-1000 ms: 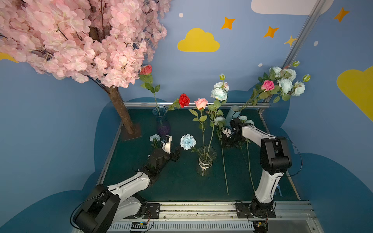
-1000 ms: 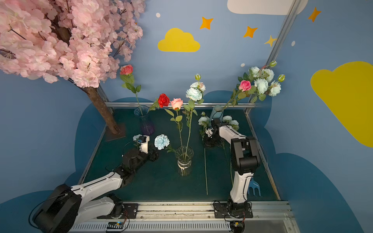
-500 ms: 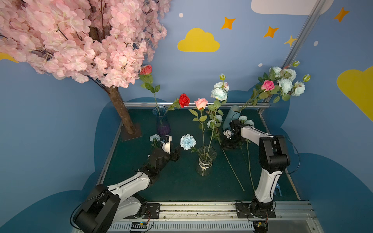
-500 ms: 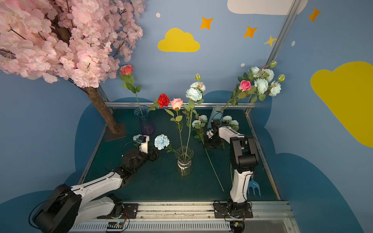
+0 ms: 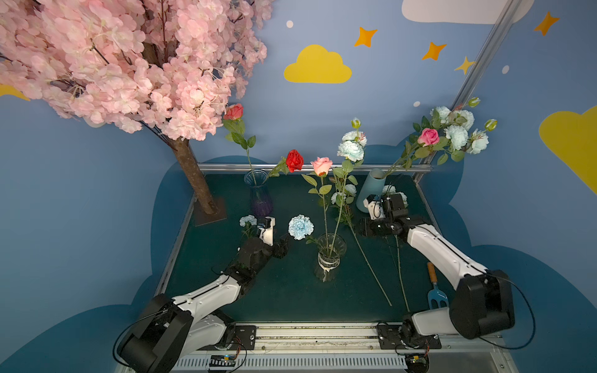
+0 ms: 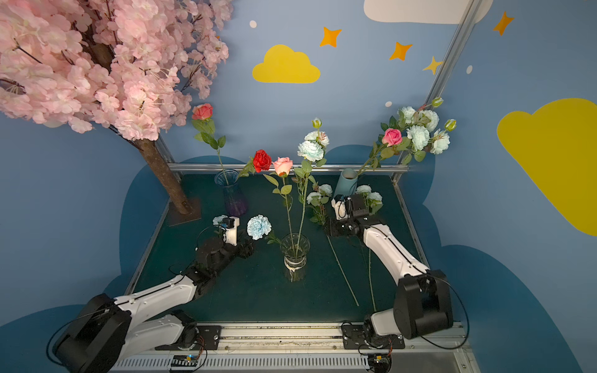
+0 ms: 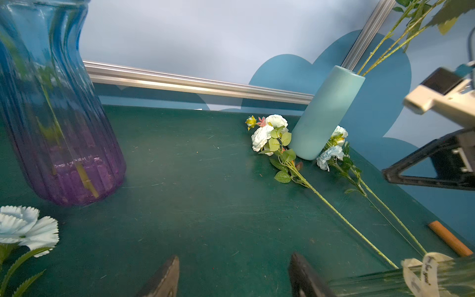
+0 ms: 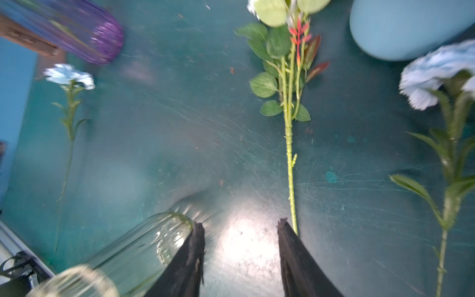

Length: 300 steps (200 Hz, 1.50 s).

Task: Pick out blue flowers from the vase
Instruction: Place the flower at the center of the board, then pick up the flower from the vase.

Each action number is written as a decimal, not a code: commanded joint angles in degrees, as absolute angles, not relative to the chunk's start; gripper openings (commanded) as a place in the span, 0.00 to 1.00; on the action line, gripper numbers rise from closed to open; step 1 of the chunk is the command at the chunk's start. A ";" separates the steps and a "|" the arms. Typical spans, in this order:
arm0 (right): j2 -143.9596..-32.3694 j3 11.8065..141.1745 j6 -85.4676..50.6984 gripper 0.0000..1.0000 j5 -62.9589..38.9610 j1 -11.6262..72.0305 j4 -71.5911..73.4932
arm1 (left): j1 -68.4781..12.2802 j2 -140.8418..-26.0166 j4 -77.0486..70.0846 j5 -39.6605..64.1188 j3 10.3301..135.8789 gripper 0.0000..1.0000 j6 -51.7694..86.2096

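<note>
Several blue flowers (image 5: 342, 193) lie on the table (image 5: 290, 290) beside the right gripper's (image 8: 241, 231) spread, empty fingers, the left gripper's (image 7: 234, 270) likewise; two blue stems remain in the clear vase (image 5: 329, 258).

Bare mat (image 5: 290, 290) lies open; clear vase (image 5: 330, 255) stands mid-table, stems (image 5: 371, 268) beside it.

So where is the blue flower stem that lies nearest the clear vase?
In both top views the blue flower stem lies flat on the table, between the clear vase and the right gripper, its blooms towards the light blue vase.
</note>
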<state>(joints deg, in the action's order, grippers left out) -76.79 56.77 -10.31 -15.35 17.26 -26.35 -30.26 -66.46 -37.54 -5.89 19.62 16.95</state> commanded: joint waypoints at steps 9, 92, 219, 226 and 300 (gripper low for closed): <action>-67.10 50.58 -11.99 0.46 -15.20 19.02 -22.20 | -29.97 -67.24 -38.07 -6.00 20.94 0.68 17.23; -45.91 45.54 -16.35 0.45 -17.19 21.36 -23.39 | -29.93 -67.35 -38.06 -6.33 20.94 0.68 17.45; -53.39 51.30 -21.22 0.45 -31.80 24.12 -12.04 | -29.71 -67.30 -38.76 -4.67 20.71 0.69 17.17; -54.05 51.33 -21.43 0.45 -31.95 24.20 -10.62 | -29.69 -67.29 -38.76 -4.53 20.70 0.69 17.18; -63.33 53.08 -24.42 0.46 -35.13 24.64 4.49 | -29.31 -68.12 -38.58 -2.90 21.32 0.81 17.09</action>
